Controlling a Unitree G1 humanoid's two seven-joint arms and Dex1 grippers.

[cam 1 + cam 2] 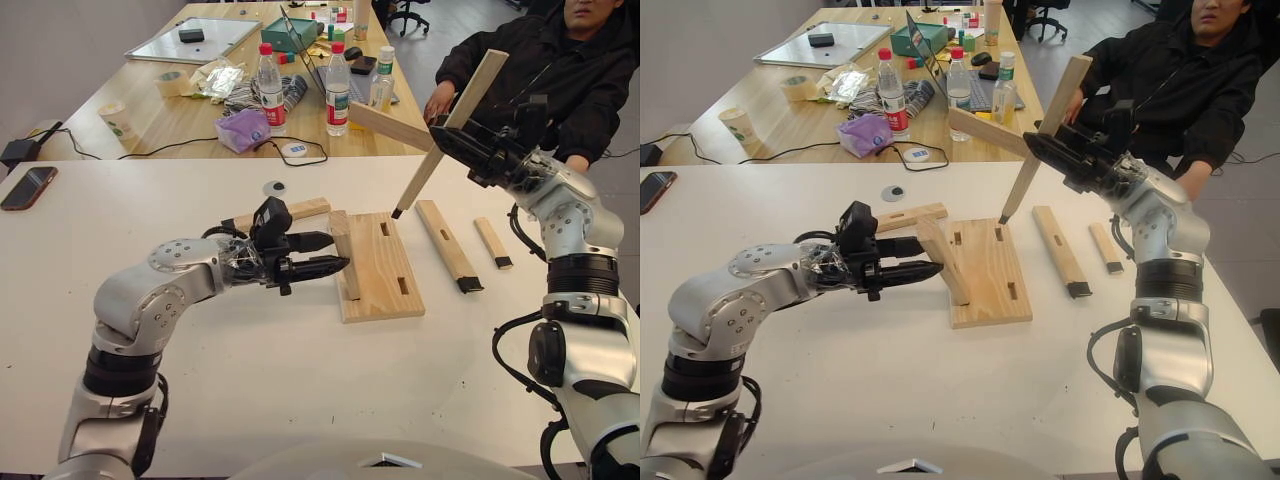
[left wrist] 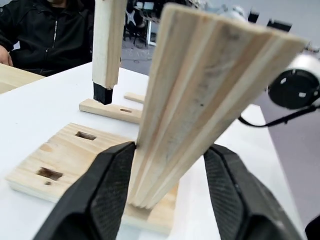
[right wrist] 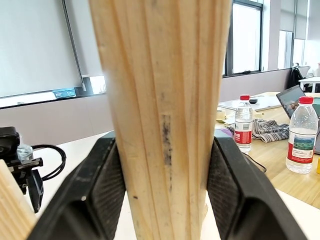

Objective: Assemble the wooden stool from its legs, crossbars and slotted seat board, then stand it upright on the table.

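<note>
the pale slotted wooden seat board (image 1: 385, 275) lies flat. the left gripper (image 1: 338, 253) is clamped on a tilted light wooden leg (image 2: 200, 100) standing at the board's left edge. the right gripper (image 1: 452, 128) grips a black-tipped wooden leg (image 1: 420, 185) with a crossbar (image 1: 385, 124), raised above the board's far edge.

— Where was room to pass?
— Over the table's (image 1: 300, 400) bare near half. Right of the seat board (image 1: 385, 285) lay a long bar (image 1: 448, 244) and a short bar (image 1: 493, 242); an upright leg (image 1: 342, 235) and the right claw's (image 1: 450, 133) tilted leg (image 1: 420, 180) crowded the board.
</note>
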